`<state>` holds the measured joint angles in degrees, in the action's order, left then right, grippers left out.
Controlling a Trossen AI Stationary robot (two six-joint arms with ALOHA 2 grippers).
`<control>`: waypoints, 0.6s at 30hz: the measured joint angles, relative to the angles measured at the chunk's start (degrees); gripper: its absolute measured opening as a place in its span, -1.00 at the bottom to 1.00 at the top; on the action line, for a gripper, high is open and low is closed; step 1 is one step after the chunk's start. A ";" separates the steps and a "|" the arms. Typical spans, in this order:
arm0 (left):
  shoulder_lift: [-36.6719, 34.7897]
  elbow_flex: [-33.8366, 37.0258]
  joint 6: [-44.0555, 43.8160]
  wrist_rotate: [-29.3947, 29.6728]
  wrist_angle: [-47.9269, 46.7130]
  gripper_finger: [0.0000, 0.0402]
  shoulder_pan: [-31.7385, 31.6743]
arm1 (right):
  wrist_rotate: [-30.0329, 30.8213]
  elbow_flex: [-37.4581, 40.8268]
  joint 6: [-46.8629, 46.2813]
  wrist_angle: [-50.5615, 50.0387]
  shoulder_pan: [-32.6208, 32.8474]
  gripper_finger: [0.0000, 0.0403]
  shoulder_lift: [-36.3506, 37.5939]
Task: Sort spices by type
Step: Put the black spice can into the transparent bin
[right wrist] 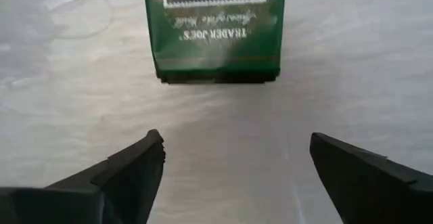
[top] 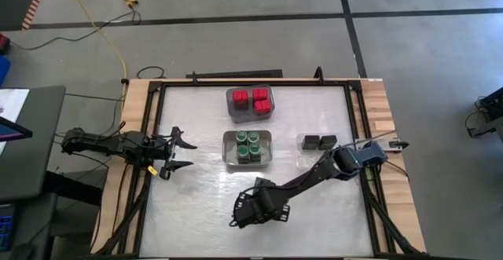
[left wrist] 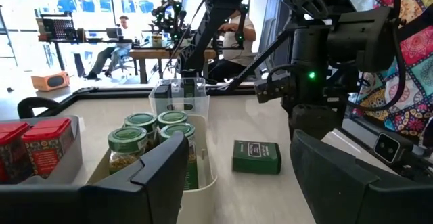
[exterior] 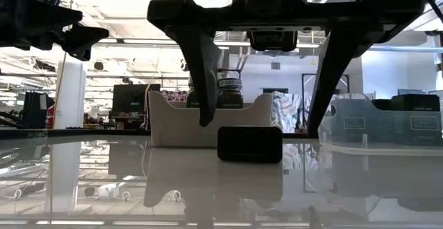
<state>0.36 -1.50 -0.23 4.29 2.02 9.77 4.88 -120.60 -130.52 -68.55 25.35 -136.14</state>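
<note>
Surveying from biggest down: pale worktop (top: 196,213), both dark arms over it. Right arm stretched from 3 o'clock down toward 6 o'clock, low over the surface. Left arm parked at 9 o'clock, well apart from everything.

Next, two grey bins on the centre line. Far bin (top: 250,119) at 12 o'clock, holding red-topped square containers (top: 253,99). Middle bin (top: 228,162) at the worktop's centre, packed with round green-lidded jars (top: 248,146). Just to 3 o'clock of that bin, two dark tins (top: 317,142) side by side in a clear bin.

Then the right arm's fingers (right wrist: 128,170): spread wide, gripping nothing, tips hanging close above the worktop at 6 o'clock of the jar bin. Left arm's fingers (top: 185,141): apart too, and empty.

Smallest and most important: one loose tin (exterior: 250,144), lying flat on the worktop. Dark green-black, rectangular, printed label on its upper face. Seen past the right arm's fingers, sits just ahead of the tips rather than between them, short end toward them, long axis running straight away. Looks narrower than the gap, so probably only a short advance needed to straddle its long sides. Far closer to the right arm than the left. Likely destination, by kind: beside the tin pair.
</note>
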 joint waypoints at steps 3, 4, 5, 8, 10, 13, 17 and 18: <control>0.00 0.00 0.00 0.00 0.00 0.23 0.00 | 0.71 0.02 0.28 -0.20 -0.46 0.90 0.00; 0.00 0.00 -0.01 0.00 0.00 0.23 -0.01 | 1.27 0.00 0.25 -0.06 -0.59 0.87 0.00; 0.00 0.00 0.00 0.00 0.00 0.23 0.01 | 1.72 0.01 0.14 0.07 -0.77 0.85 0.00; 0.00 0.00 -0.01 0.00 0.00 0.23 0.00 | 2.32 0.00 -1.45 0.15 -1.17 0.83 0.00; 0.00 0.00 -0.02 0.00 0.00 0.23 -0.01 | 2.56 0.00 -1.53 -0.10 -1.20 0.83 0.00; 0.00 0.00 -0.01 0.00 0.00 0.23 -0.01 | 2.59 0.00 -1.24 -0.56 -1.69 0.83 -0.04; 0.00 0.00 0.00 0.00 0.00 0.23 0.00 | 2.59 -0.02 -0.11 -2.69 -2.87 0.83 -0.14; 0.00 0.00 -0.01 0.00 0.00 0.23 -0.01 | 2.59 -0.07 -0.11 -2.90 -3.27 0.83 -0.60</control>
<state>0.36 -1.50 -0.24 4.29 2.02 9.76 7.47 -120.67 -130.63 -71.44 22.08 -136.74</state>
